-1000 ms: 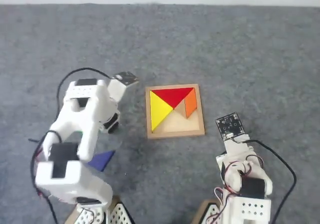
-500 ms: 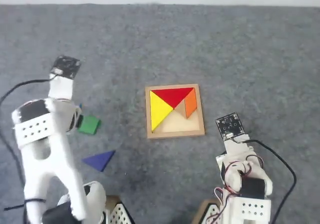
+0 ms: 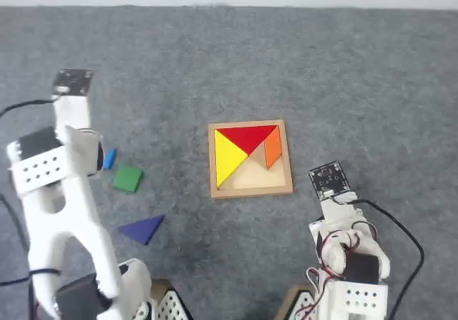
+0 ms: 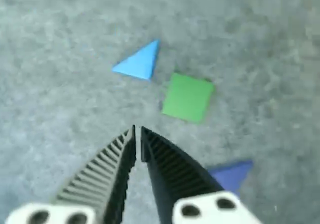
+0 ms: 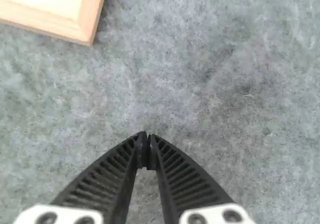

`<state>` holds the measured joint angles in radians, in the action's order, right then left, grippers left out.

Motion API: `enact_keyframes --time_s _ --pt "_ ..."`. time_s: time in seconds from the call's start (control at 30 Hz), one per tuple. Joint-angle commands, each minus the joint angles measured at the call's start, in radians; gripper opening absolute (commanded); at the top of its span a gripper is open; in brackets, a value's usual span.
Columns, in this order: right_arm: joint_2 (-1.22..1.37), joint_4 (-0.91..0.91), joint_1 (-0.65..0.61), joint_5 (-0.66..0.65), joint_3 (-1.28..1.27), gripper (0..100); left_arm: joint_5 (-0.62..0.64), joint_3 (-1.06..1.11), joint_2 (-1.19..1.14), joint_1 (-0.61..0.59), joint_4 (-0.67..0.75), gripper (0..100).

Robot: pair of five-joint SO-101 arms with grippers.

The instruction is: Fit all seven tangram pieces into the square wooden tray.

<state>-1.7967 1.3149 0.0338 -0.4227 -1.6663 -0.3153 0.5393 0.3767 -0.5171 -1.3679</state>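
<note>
Three loose pieces near the left gripper [image 4: 137, 132], three more set in the wooden tray [image 3: 250, 190].

On the left, the left gripper hangs over the grey carpet [image 3: 358, 84] with its jaws almost together, holding nothing. One light blue triangle [image 4: 139, 63] and one green square [image 4: 187, 96] lie just ahead of its tips, and one dark blue triangle [image 4: 231, 173] lies beside one jaw. In the middle, the tray holds one yellow triangle [image 3: 227, 157], one red triangle [image 3: 247, 137] and one orange piece [image 3: 273, 149]. On the right, the right gripper [image 5: 147, 138] sits near the tray's corner, jaws together on nothing.
</note>
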Motion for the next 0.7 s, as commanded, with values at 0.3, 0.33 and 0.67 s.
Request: enact_keyframes --time_s 0.3,0.33,0.67 --pt "-0.016 0.001 -0.002 -0.008 -0.017 0.8 -0.261 0.090 -0.172 0.015 0.106 29" --pt "-0.016 0.001 -0.002 -0.008 -0.017 0.8 -0.265 0.088 -0.187 0.018 0.124 31" --pt "-0.016 0.001 -0.004 -0.008 -0.017 0.8 -0.307 0.073 -0.334 0.023 0.282 30"
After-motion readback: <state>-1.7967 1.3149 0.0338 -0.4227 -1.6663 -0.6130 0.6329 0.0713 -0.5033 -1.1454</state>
